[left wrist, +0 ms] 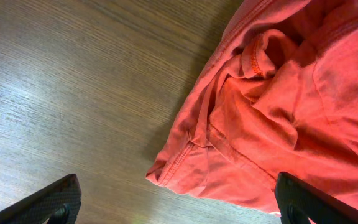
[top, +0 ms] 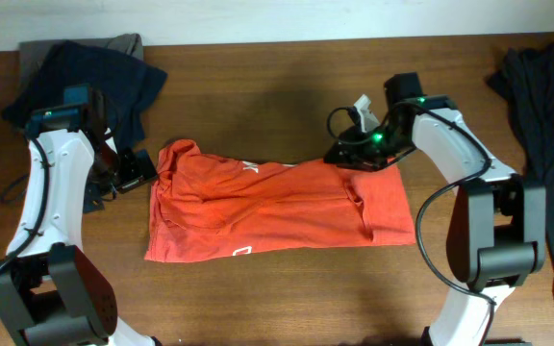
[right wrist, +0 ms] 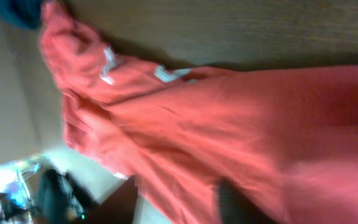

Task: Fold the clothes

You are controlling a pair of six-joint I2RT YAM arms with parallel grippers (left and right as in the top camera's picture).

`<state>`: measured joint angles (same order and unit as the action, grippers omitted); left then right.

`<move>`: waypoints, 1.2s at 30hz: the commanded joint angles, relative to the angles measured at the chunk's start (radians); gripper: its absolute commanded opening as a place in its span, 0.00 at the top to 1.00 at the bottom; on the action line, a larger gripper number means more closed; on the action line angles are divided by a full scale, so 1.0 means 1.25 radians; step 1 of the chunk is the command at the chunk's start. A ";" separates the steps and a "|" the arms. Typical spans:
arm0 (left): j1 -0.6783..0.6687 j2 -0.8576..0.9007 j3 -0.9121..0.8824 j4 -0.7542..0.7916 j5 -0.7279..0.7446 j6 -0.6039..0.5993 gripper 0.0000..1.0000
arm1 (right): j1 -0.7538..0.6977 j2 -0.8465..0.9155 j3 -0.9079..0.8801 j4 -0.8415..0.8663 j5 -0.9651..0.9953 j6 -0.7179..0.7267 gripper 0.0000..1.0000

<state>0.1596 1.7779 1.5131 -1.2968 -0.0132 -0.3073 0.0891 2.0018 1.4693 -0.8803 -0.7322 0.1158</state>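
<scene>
T-shirt [top: 277, 207] sits mid-table [top: 277, 308], doubled over into a rough rectangle with its long axis left-right. Left end is bunched and humped up, right end lies flatter. Can't tell which end is the collar from overhead. White lettering peeks out at the far edge, and there's a small white mark by the near edge.

Edges: near hem fairly straight, far edge wavy, left end rumpled. Bare wood along the whole near side and far of the shirt. Dark clothes heap [top: 85, 77] at far left, another dark garment [top: 546, 144] down the right edge, both well clear of the shirt.

Left gripper [top: 135, 171] is just beside the shirt's left end with its jaws wide and nothing between them. Left wrist view shows the detail there: a folded hem corner and stitched ribbing, layers stacked.

Right gripper [top: 349, 152] is at the shirt's far edge, right of centre. Right wrist view is blurred, just red cloth and two dark fingers with a gap between them, so the jaws are partly open, but I can't make out any grip.
</scene>
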 commanded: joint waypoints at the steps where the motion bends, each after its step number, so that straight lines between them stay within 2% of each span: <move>1: 0.005 0.005 -0.006 -0.002 -0.008 0.008 0.01 | 0.010 -0.012 0.020 -0.002 0.126 0.044 0.46; 5: 0.005 0.005 -0.006 -0.001 -0.008 0.007 0.01 | -0.005 -0.013 0.060 -0.072 0.135 0.037 0.45; 9: 0.005 0.005 -0.006 -0.002 -0.008 0.008 0.01 | -0.020 -0.020 0.142 -0.202 0.142 -0.025 0.44; 14: 0.005 0.005 -0.006 -0.002 -0.008 0.008 0.01 | -0.024 -0.059 0.222 -0.375 0.277 -0.026 0.44; 22: 0.005 0.005 -0.006 0.002 -0.008 0.007 0.01 | -0.018 -0.093 0.215 -0.569 0.413 -0.002 0.46; 26: 0.005 0.005 -0.006 0.001 -0.008 0.007 0.01 | 0.017 -0.093 0.178 -0.595 0.462 0.007 0.47; 31: 0.005 0.005 -0.006 0.001 -0.008 0.008 0.01 | 0.095 -0.093 0.106 -0.588 0.645 0.153 0.46; 36: 0.005 0.005 -0.006 0.001 -0.008 0.007 0.01 | 0.147 -0.093 0.027 -0.519 0.685 0.193 0.46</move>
<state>0.1596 1.7779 1.5105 -1.2968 -0.0154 -0.3073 0.2432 1.8996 1.5505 -1.5635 0.0208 0.2806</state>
